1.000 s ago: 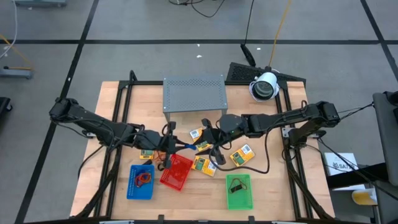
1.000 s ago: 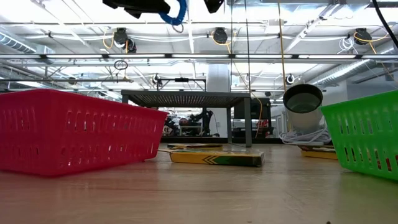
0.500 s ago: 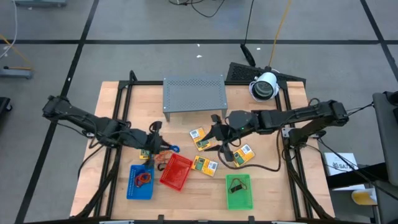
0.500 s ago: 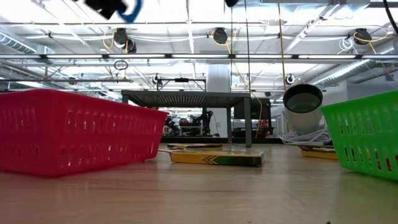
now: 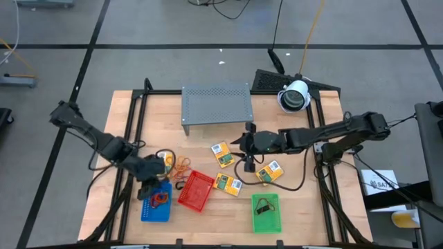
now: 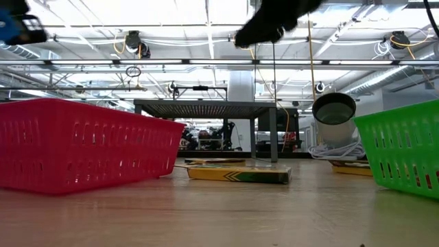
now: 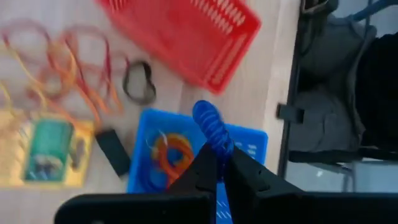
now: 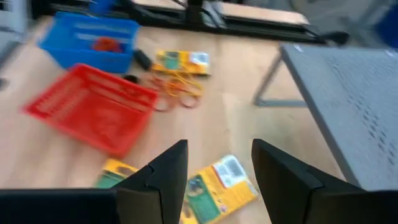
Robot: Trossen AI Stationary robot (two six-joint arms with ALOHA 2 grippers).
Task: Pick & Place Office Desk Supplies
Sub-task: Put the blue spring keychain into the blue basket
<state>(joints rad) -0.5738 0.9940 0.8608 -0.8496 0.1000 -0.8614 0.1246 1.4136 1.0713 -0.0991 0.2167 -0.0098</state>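
Left wrist view: our left claw (image 7: 217, 167) pinches a thick blue coiled-cord loop (image 7: 211, 127), blue mesh tray (image 7: 252, 146) below.
Handling: light, floppy; we'd hold its strand.
Right claw (image 8: 217, 163): part open, empty.

I'm looking at two dark, near-black arms built of slim jointed segments with bulkier housings at the joints. Black cables are trailing along both arms and looping off the right one. My left hand (image 7: 221, 174) is showing two matte black fingers (image 7: 205, 171) tapering to narrow tips. My right hand (image 8: 214, 171) is showing two broad, flat black fingers (image 8: 165, 168) with squared edges above a dark wrist body.
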